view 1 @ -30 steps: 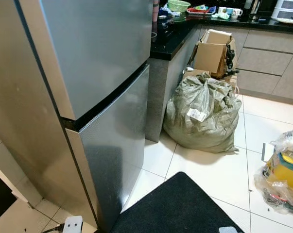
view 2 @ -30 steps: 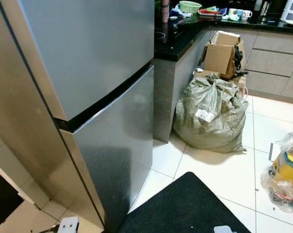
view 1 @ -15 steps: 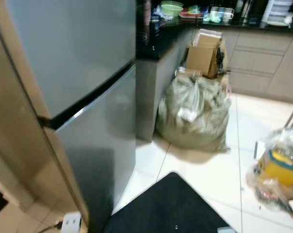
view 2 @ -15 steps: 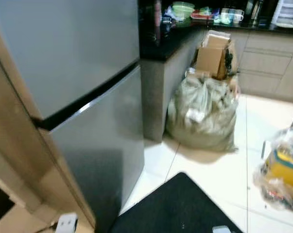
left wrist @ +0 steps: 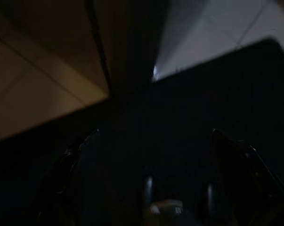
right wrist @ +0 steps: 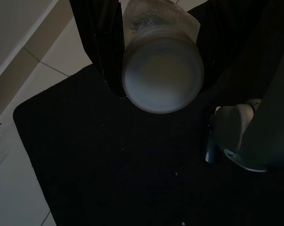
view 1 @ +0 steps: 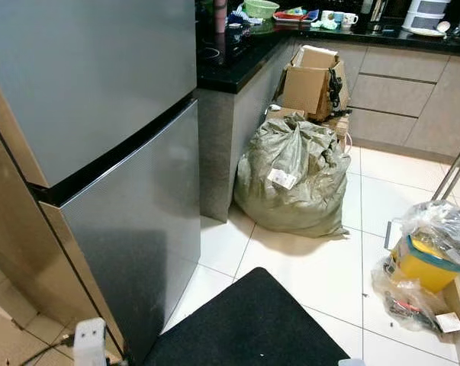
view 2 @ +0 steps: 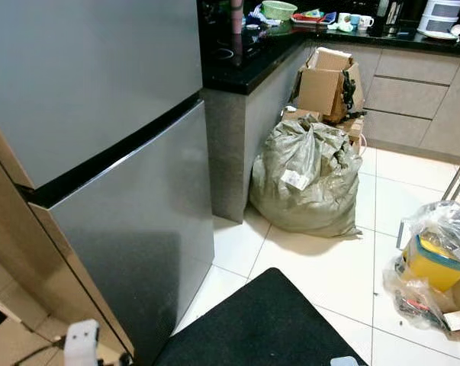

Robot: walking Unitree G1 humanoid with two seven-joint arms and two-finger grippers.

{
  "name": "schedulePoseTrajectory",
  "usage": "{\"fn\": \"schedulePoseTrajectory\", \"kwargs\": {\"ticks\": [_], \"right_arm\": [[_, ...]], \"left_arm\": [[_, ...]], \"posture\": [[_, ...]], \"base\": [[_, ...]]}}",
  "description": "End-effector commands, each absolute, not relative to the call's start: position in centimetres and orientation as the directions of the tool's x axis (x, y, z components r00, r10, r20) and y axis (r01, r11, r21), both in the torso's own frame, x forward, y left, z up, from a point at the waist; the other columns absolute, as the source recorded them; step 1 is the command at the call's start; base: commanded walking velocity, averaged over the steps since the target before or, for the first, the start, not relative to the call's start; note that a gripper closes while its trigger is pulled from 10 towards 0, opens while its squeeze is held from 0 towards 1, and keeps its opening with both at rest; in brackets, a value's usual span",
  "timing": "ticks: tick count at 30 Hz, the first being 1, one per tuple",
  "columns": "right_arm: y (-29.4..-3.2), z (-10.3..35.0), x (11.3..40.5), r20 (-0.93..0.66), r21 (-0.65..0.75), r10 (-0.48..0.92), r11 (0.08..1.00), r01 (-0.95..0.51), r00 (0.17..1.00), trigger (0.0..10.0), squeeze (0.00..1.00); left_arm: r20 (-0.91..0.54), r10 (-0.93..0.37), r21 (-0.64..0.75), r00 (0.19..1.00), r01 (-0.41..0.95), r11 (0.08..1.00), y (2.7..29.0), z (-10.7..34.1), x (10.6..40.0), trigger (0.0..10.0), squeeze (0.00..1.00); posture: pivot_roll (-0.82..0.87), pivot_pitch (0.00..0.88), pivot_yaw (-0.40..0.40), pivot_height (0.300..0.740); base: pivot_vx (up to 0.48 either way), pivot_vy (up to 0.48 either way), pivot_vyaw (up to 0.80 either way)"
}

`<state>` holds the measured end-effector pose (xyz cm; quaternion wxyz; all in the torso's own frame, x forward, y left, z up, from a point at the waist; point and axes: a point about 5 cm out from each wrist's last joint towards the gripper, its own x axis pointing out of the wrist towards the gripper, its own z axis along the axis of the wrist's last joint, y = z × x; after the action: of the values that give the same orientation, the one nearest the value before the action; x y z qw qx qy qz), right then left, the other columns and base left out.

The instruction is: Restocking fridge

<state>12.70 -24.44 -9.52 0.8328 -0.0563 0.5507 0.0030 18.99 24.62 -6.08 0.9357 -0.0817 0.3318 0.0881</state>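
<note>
A tall silver fridge [view 1: 100,91] stands at my left with both doors closed, a dark seam [view 1: 115,164] between the upper and lower door. In the right wrist view my right gripper [right wrist: 163,52] is shut on a frosted plastic bottle [right wrist: 163,73], seen from its pale round base, hanging over the black mat [right wrist: 109,169]. The left wrist view is dark; my left gripper [left wrist: 151,179] hangs low over the mat with its two fingers [left wrist: 80,155] spread wide and nothing between them.
A black mat [view 1: 245,328] lies at my feet before the fridge. A stuffed grey-green sack [view 1: 291,179] and cardboard boxes [view 1: 310,80] sit against the black-topped counter [view 1: 237,65]. A yellow bucket in plastic wrap [view 1: 428,255] is on the right, a white part of my left arm by the fridge's foot.
The whole view has shifted: fridge, sack and boxes sit further left and the yellow bucket shows more fully, so the camera turned right. No object has moved on its own.
</note>
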Motion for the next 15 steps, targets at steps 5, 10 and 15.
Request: {"fn": "schedulePoseTrajectory", "kwargs": {"ticks": [5,10,15], "right_arm": [[-24.8,-9.4,12.8,-0.915,-0.100,-0.060,0.992,-0.081,0.398,10.0,0.00],[-24.8,-9.4,12.8,-0.915,-0.100,-0.059,0.992,-0.083,0.400,10.0,0.00],[-24.8,-9.3,12.9,-0.914,-0.102,-0.056,0.990,-0.093,0.401,10.0,0.00]], "left_arm": [[-0.437,0.112,-0.137,0.893,-0.189,0.972,27.9,-2.4,21.8,10.0,0.00],[-0.367,0.083,-0.153,0.926,-0.148,0.977,28.9,-1.1,22.6,10.0,0.00],[-0.237,0.070,-0.179,0.969,-0.114,0.977,30.8,1.5,23.9,10.0,0.00]], "posture": [[-0.03,0.000,-0.016,0.740],[-0.03,0.000,-0.016,0.740],[-0.03,0.000,-0.016,0.740]], "base": [[0.000,0.000,0.00],[0.000,0.000,0.00],[0.000,0.000,0.00]]}}
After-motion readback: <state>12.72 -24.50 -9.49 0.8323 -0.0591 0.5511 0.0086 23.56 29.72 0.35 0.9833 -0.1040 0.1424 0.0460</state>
